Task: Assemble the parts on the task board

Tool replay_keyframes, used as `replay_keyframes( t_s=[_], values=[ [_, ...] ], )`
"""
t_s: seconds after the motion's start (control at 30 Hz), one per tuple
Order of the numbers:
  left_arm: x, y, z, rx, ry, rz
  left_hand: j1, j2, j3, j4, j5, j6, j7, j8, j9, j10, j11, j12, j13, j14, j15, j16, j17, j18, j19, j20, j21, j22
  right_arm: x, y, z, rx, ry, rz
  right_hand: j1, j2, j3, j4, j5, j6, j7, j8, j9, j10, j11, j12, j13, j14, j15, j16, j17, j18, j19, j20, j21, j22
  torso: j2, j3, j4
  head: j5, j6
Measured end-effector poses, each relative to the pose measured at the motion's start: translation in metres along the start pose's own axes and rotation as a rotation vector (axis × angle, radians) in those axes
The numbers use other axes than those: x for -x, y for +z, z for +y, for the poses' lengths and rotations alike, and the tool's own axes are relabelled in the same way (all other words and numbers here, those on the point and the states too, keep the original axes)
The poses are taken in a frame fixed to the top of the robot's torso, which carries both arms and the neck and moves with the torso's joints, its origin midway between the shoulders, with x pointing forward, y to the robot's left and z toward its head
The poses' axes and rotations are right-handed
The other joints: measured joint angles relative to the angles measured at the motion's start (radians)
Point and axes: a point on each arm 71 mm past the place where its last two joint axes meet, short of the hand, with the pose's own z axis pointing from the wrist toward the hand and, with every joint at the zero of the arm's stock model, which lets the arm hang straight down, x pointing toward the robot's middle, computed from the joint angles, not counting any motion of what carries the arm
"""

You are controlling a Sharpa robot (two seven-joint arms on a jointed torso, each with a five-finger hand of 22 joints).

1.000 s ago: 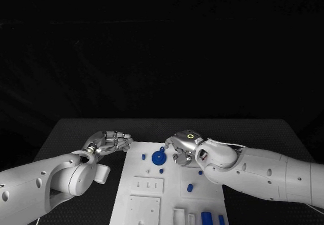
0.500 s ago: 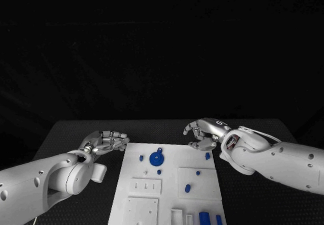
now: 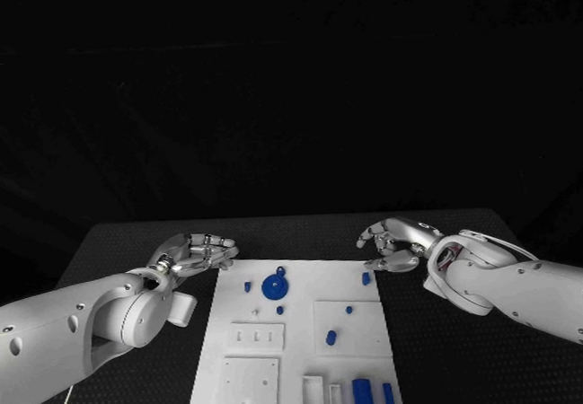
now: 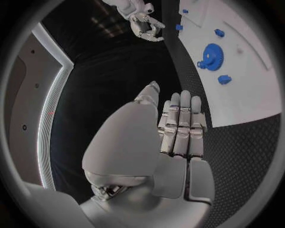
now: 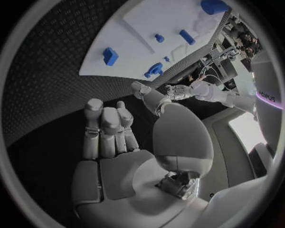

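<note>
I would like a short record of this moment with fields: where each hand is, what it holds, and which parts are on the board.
left hand: beside the far left corner of the task board, over the black table, fingers curled, holding nothing
right hand: beside the far right corner of the board, fingers curled, holding nothing
blue gear: on the far part of the board
small blue pieces: several scattered on the board
blue bars: lying flat, near edge

Both hands flank the task board point(image 3: 311, 331); its far end, with the blue gear point(image 3: 276, 286), lies open between them.
</note>
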Motion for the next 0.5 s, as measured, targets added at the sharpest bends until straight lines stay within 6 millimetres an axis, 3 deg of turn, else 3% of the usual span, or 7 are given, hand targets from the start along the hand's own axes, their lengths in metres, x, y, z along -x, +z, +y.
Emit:
replay_keyframes(
  t_s=[0.07,0.27,0.5],
  values=[
    [-0.001,0.000,0.000,-0.002,-0.003,0.009,0.000,0.000,0.000,0.000,0.000,0.000,0.000,0.000,0.000,0.000,0.000,0.000,0.000,0.000,0.000,0.000,0.000,0.000,0.000,0.000,0.000,0.001,-0.002,-0.004,-0.007,-0.012,0.012,0.010,-0.008,0.006,-0.031,-0.006,0.000,-0.004,0.004,0.000,0.000,-0.011,0.011,0.000,0.001,0.000,0.000,-0.004,0.001,0.000,-0.004,-0.002,0.000,0.000,0.000,0.0014,-0.0026,-0.003,-0.002],
    [-0.003,0.000,0.000,-0.005,-0.008,0.027,-0.004,0.004,-0.003,0.003,-0.007,0.000,0.000,0.000,0.000,0.000,0.000,0.000,0.000,0.000,0.000,0.000,0.001,0.000,0.000,0.000,0.000,0.001,-0.010,-0.010,-0.017,-0.026,0.041,0.030,-0.032,0.006,-0.097,-0.015,0.006,-0.008,0.008,0.000,0.000,-0.015,0.013,0.000,0.002,-0.008,0.001,-0.004,0.004,0.000,-0.012,0.003,-0.005,0.000,0.001,0.0048,-0.0073,-0.018,-0.007],
    [-0.006,0.001,-0.001,-0.007,-0.011,0.041,-0.004,0.004,-0.006,0.000,-0.007,0.000,0.000,0.000,0.001,0.000,0.000,0.000,0.000,0.000,0.000,0.000,0.001,0.000,0.000,0.000,0.000,0.001,-0.033,-0.017,-0.024,-0.042,0.073,0.065,-0.045,0.006,-0.136,-0.021,0.008,-0.018,0.018,-0.007,-0.001,-0.016,0.013,0.000,0.002,-0.012,0.005,-0.008,0.007,0.000,-0.018,0.004,-0.009,0.000,0.000,0.0049,-0.0054,-0.026,-0.014]
  ],
)
